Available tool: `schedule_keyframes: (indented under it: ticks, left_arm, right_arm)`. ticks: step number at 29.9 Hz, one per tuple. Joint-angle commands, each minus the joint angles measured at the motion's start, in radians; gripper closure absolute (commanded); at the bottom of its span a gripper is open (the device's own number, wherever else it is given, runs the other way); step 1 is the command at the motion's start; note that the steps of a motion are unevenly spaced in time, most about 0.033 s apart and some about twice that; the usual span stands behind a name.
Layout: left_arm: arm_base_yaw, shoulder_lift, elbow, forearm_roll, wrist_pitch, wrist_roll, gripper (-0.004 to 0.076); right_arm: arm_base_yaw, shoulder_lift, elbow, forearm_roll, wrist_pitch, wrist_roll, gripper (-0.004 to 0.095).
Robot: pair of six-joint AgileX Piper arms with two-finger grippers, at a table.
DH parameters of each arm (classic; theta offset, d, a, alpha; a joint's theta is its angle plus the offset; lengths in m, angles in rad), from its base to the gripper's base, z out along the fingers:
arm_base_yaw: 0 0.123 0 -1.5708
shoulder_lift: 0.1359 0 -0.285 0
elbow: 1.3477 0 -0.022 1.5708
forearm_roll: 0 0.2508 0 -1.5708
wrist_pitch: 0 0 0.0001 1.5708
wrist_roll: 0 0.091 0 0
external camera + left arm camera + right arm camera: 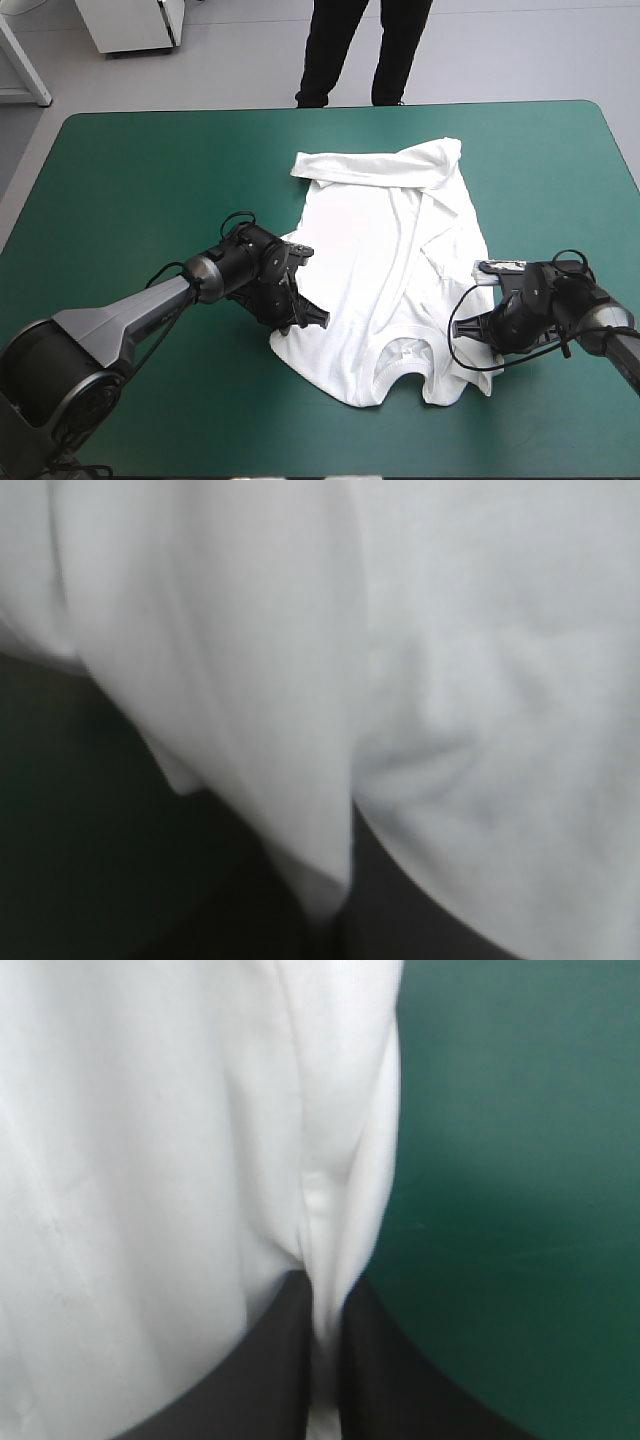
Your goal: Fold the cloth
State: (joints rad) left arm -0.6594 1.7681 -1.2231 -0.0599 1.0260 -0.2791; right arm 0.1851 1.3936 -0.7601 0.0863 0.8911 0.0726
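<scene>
High view: the T-shirt (385,270) is seen spread on the desk (150,180) between the pincers. Its collar-end edges are pinched in the left pincer (308,320) and right pincer (486,335), both nearly closed on fabric. With the grasp judged made, a level, joint lift seems called for next.

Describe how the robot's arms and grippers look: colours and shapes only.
The left arm has a smooth grey tapering link between a large dark round joint and a black, bulky wrist. The right arm shows the same black wrist and a bit of grey link. The left gripper and right gripper each end in two broad black jaws, curved like fins.
</scene>
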Motion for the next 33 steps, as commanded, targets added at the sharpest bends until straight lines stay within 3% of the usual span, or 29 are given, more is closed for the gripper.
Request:
schedule_keyframes:
  ticks: [1, 8, 17, 28, 33]
  left_arm:
    - [0.005, -0.019, -0.01, 0.06, 0.002, -0.002, 0.0746]
    - [0.005, -0.109, -0.119, 0.193, 0.12, -0.002, 0.0746]
    - [0.016, -0.268, -0.462, 0.276, 0.255, 0.039, 0.0746]
    - [0.016, -0.288, -1.085, 0.272, 0.259, 0.162, 0.0746]
    - [0.012, -0.288, -1.289, 0.264, 0.232, 0.246, 0.0746]
  right_arm:
    - [0.033, 0.005, 0.014, 0.048, 0.029, 0.015, 0.0921]
    - [0.031, -0.113, -0.144, -0.007, 0.118, 0.015, 0.0921]
    - [0.031, -0.224, -0.599, -0.058, 0.223, -0.028, 0.0921]
    - [0.031, -0.205, -1.225, -0.058, 0.253, -0.1, 0.0921]
    - [0.031, -0.144, -1.517, -0.03, 0.268, -0.136, 0.0921]
